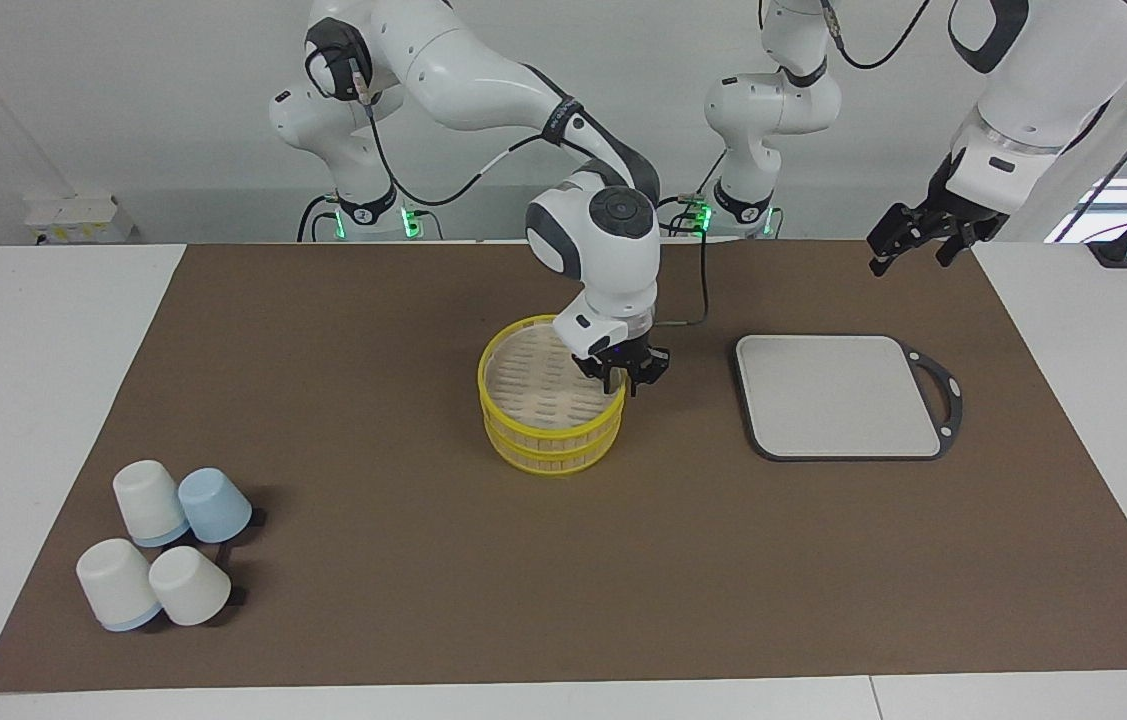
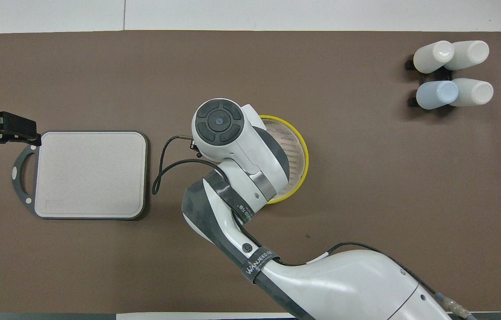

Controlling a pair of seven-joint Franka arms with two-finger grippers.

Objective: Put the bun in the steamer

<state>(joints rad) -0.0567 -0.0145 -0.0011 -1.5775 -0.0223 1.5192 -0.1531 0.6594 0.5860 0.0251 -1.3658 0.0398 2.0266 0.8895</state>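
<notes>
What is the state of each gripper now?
Right gripper: at the rim of the steamer; fingers partly open; any load cannot be told.
Left gripper: waits above the grey board, open, holding nothing.

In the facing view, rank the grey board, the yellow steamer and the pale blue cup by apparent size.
1. Grey board: largest.
2. Steamer: smaller across, though taller.
3. Pale blue cup: smallest, despite lying nearest the camera.

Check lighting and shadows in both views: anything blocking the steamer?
Facing view: even light, soft short shadows by the cups; right gripper covers part of the rim of the steamer; left gripper waits over the mat by the board. Overhead view: the right arm hides most of the steamer. The bun shows in neither.
</notes>
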